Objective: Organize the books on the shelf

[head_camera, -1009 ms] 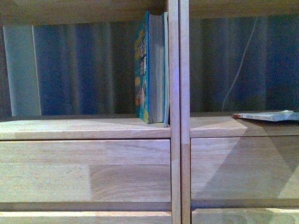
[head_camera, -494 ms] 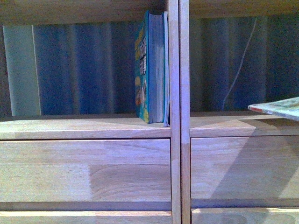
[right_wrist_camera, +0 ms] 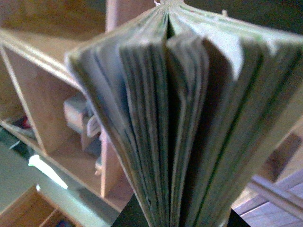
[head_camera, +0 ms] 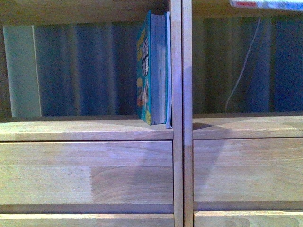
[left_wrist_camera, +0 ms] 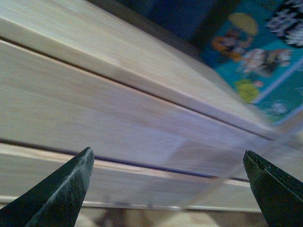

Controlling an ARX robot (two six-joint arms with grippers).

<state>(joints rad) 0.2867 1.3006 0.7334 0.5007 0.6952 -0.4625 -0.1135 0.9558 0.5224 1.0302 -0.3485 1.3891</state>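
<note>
Books first, front view: teal books (head_camera: 156, 71) stand upright in the left compt of the shelf (head_camera: 177, 142), pressed against the centre divider, page edges facing the camera. The rest of that compt is bare board. A lifted book (head_camera: 270, 4) shows only as a thin white, red and blue strip at the top edge over the right compt, roughly level and clear of the board below. A pale cable (head_camera: 241, 71) hangs behind the right compt against the dark striped backdrop. Plain drawer fronts (head_camera: 85, 172) run under both compts, w/ a shadow across the right one. Neither arm is in this view.

Left wrist view: left end effector (left_wrist_camera: 166, 152) is spread wide w/ nothing btwn its dark fingertips (left_wrist_camera: 71, 184). It hangs close in front of a drawer front and the shelf board edge. The teal cover w/ cartoon figures (left_wrist_camera: 255, 52) sits beyond that edge, blurred.

Right wrist view: lifted book's (right_wrist_camera: 180, 118) fanned page edges fill the middle of the view. Right end effector (right_wrist_camera: 180, 218) shows only as dark slivers at the book's base, clamped on it. Behind is a second wooden unit (right_wrist_camera: 42, 104) holding small items too blurred to name.
</note>
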